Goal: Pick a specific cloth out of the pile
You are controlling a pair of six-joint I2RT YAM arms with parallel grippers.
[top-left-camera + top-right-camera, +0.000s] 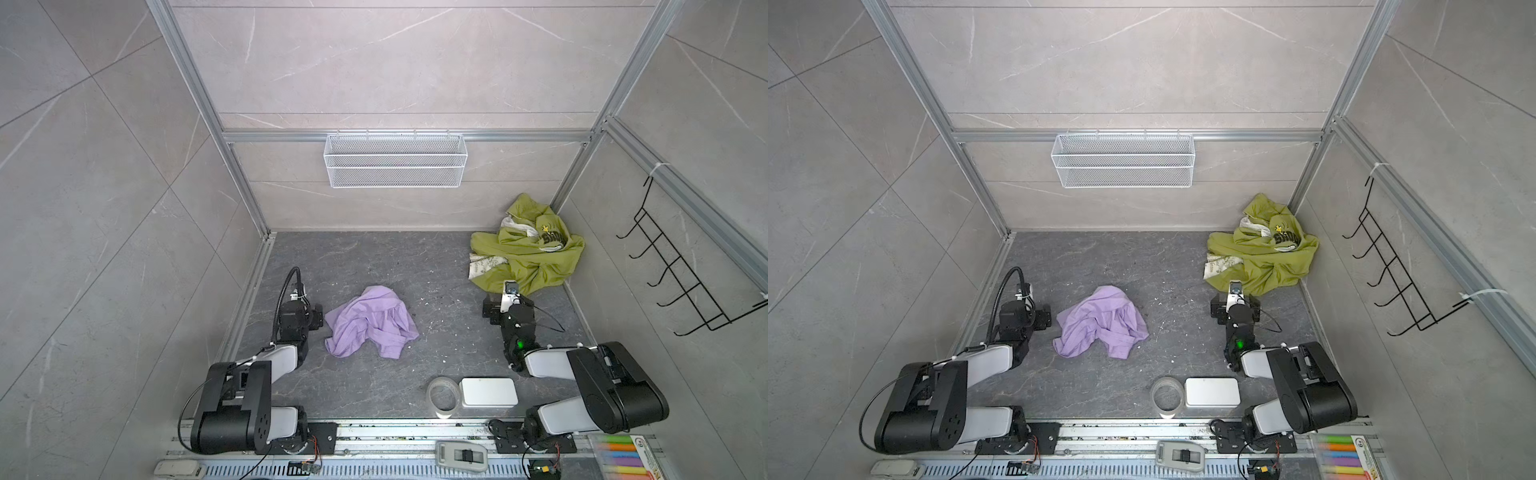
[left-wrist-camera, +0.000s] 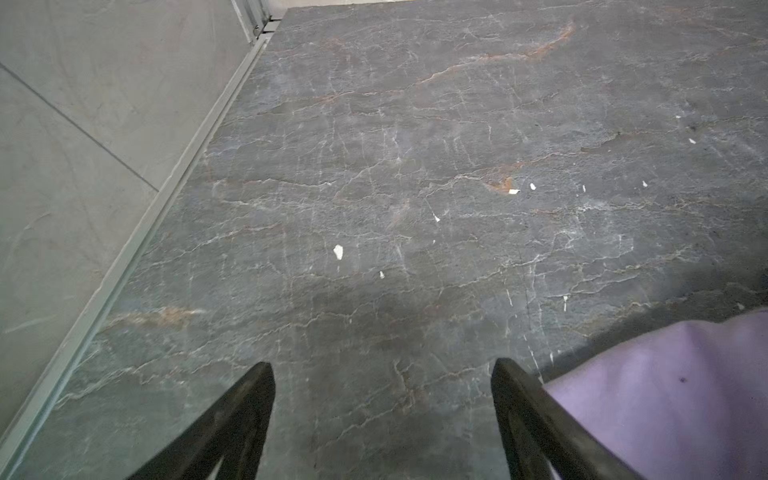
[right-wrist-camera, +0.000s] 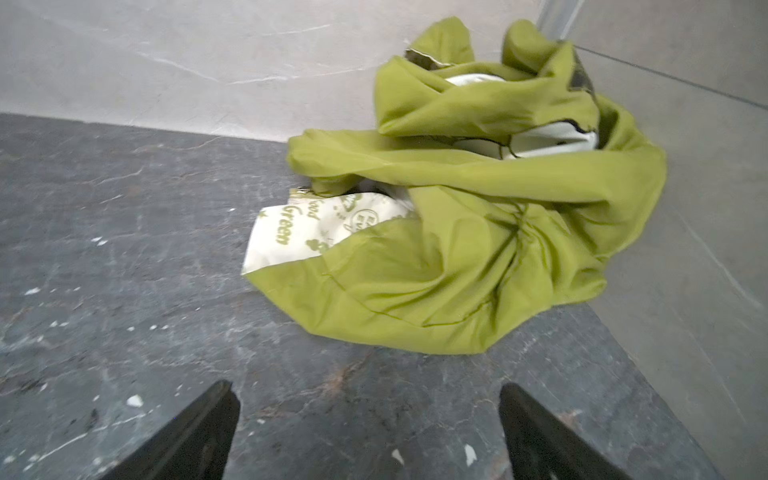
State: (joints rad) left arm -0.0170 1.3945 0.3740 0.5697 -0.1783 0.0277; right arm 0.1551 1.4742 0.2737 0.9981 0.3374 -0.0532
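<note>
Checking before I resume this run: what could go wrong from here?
1. The open left gripper frames bare tabletop; the lavender cloth lies outside the jaws, so closing here may catch nothing or only nudge it.
2. The open right gripper faces the olive-green garment; advancing could snag the wrong cloth.

Grey marble walls [image 1: 395,62] enclose a dark veined floor [image 1: 374,257].

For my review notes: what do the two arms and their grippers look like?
The left arm and right arm have black joint housings and white link shells, with thin black cables alongside. A ribbed black hose arches over the left wrist; a green light glows on the right forearm. The left gripper and right gripper each show two dark, tapered fingers.
</note>
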